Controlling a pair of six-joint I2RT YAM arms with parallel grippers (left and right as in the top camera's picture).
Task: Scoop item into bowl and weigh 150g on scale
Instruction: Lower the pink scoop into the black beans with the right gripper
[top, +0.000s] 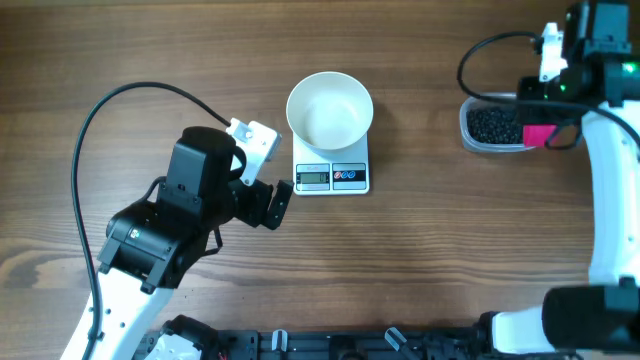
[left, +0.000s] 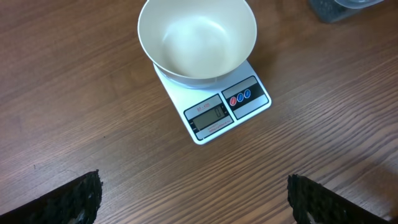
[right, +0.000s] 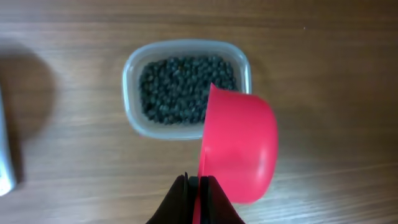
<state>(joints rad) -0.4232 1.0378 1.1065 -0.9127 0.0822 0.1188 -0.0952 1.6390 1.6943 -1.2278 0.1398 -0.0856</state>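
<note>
Overhead: shows empty bowl (top: 330, 110) seated on scale (top: 332, 177), pellets (top: 492, 124) well apart in tub (top: 468, 128).
Left wrist: shows left gripper (left: 199, 208) gaping, empty, near scale; could nudge it.
Right wrist: shows right gripper (right: 200, 199) clamped on pink scoop (right: 239, 149), probably empty, over tub; risks spilling pellets across that gap.

Left arm (top: 165, 225), down at eight o'clock: black boxy housings on a white link, a white block (top: 252, 140) at the wrist, one long black cable (top: 100, 110) arcing beside it. Its gripper fingers (left: 74, 199) are black with knurled pads. Right arm (top: 608, 190), at three o'clock: white curved link, black head, green light (top: 563, 86), black cable loop (top: 478, 60).
</note>
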